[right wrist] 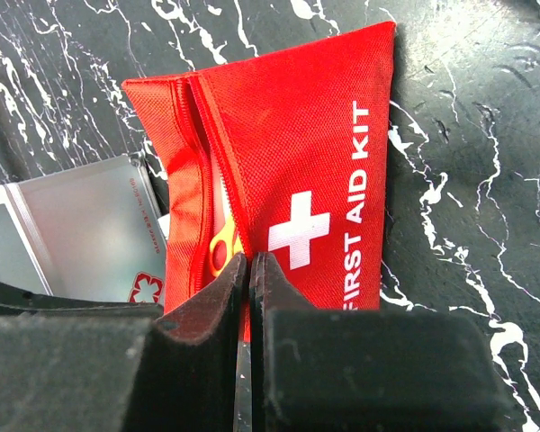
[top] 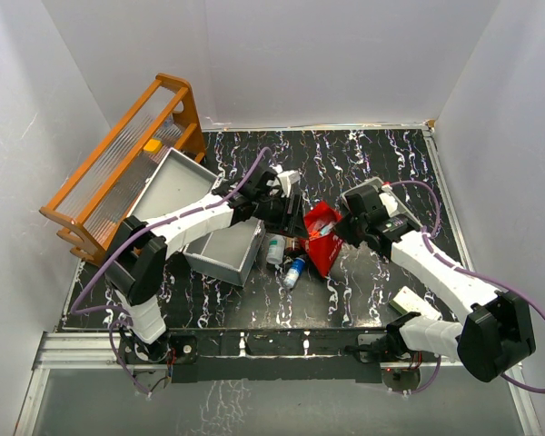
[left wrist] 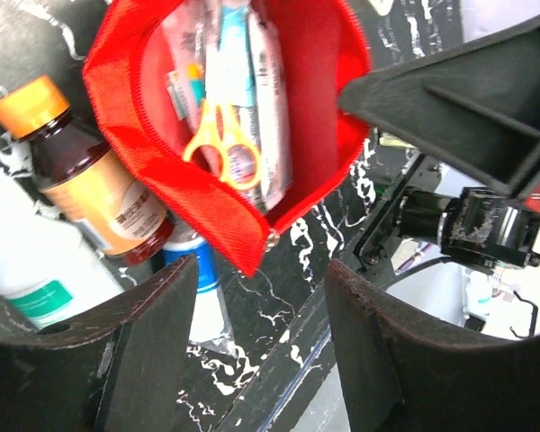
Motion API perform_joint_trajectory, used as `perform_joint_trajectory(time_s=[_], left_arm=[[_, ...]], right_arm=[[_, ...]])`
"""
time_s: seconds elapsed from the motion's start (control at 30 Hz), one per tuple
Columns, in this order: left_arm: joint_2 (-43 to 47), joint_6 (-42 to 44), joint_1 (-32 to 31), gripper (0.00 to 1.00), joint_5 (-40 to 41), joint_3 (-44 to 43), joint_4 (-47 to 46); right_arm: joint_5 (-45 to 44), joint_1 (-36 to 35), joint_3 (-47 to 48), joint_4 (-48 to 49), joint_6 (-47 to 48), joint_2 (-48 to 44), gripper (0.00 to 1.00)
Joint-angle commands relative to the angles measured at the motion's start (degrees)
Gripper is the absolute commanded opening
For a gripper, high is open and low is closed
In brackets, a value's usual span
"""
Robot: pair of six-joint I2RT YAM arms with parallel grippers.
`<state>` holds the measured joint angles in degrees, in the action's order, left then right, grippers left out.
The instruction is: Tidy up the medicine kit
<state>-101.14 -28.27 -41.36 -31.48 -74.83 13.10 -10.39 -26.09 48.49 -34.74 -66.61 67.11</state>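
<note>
Your left gripper (left wrist: pixel 259 274): jaws spread, hovering at open pouch (left wrist: pixel 315 81) mouth, scissors (left wrist: pixel 223 144) inside. Your right gripper (right wrist: pixel 250 263): jaws pressed together, pinching pouch edge. Kit (top: pixel 168 186) lies open on table, left of pouch.

**Cloth, gloss and dull grey**

The red pouch (right wrist: pixel 288 153) is coarse woven cloth, matt. The table (right wrist: pixel 486 180) under it is smooth, black with white veining, faintly glossy. Left of centre, the medicine kit (top: pixel 229 254) looks like matt grey plastic, perhaps metal. The rack (top: pixel 189 123) in the upper left is orange-stained wood with ribbed clear panels. The scissors (left wrist: pixel 218 144) have glossy yellow plastic handles; the right gripper (right wrist: pixel 249 263) carries dark, finely grained pads (right wrist: pixel 207 301).
</note>
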Motion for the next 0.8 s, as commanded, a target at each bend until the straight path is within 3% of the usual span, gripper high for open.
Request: perform_joint_trajectory(time_s=[0.0,0.17,0.37,0.77], left_arm=[[3.8,-4.7,0.0,0.53,4.3,3.3,0.4],[4.7,-14.7,0.0,0.42,4.4,8.1,-11.2],[6.0,-23.1,0.0,0.41,4.1,12.3,-19.3],[4.1,-27.4,0.0,0.42,5.0,11.3,-14.6]], right_arm=[[0.3,0.1,-0.4,4.7,-1.0,-1.5,0.0],[1.1,0.1,-1.8,6.0,-1.4,-2.2,0.0],[1.4,0.2,-2.4,6.3,-1.8,-2.4,0.0],[1.6,0.2,-2.7,7.3,-2.1,-2.4,0.0]])
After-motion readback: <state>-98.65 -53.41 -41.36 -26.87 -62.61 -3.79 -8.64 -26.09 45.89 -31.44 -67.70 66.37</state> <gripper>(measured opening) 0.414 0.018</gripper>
